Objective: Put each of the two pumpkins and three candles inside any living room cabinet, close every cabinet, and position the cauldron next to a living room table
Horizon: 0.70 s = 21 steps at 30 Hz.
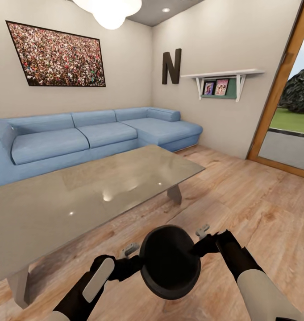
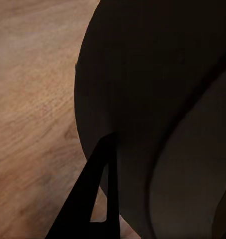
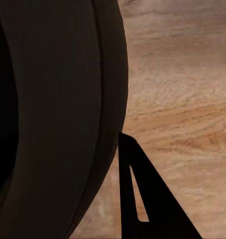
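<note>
The black cauldron (image 1: 169, 263) hangs between my two arms, mouth up, above the wooden floor just in front of the grey glass-topped table (image 1: 80, 191). My left gripper (image 1: 136, 261) clamps its rim on one side and my right gripper (image 1: 200, 245) clamps the opposite side. In the left wrist view the cauldron's (image 2: 158, 99) dark wall sits close, with one black finger (image 2: 88, 199) outside it. The right wrist view has the same pot (image 3: 58, 124) beside an outer finger (image 3: 138, 199). The inner fingers are hidden. Pumpkins, candles and cabinet are out of view.
A blue corner sofa (image 1: 80, 138) runs along the walls behind the table. A white wall shelf (image 1: 221, 78) hangs at the right, beside a wood-framed glass door (image 1: 285, 111). Open wooden floor (image 1: 250, 200) stretches to the right of the table.
</note>
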Tool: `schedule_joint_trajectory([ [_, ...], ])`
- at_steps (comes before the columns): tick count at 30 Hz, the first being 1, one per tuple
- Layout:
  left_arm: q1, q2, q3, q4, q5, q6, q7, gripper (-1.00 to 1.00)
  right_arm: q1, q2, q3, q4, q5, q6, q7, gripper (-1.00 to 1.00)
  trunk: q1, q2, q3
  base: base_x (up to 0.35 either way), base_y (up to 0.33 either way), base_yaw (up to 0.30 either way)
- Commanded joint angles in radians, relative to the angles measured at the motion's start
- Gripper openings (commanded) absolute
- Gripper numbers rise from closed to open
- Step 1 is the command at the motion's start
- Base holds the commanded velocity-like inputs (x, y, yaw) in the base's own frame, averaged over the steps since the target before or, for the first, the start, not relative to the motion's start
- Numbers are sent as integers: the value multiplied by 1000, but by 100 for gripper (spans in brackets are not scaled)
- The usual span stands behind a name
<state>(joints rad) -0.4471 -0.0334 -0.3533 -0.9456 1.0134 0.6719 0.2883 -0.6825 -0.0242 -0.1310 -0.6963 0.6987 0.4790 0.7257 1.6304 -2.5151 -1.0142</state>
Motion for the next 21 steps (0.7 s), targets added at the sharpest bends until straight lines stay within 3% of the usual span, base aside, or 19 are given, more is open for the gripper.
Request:
schedule_joint_trajectory([
  [1,-1,3,-3,-199,-53,-47,12,-100,0,-57,1,1,39,112,495,-100,0,-1,-1,11,4,0],
  [21,-1,4,-4,-196,-53,-52,12,-100,0,-57,1,1,39,112,495,-100,0,-1,-1,123,0,0],
])
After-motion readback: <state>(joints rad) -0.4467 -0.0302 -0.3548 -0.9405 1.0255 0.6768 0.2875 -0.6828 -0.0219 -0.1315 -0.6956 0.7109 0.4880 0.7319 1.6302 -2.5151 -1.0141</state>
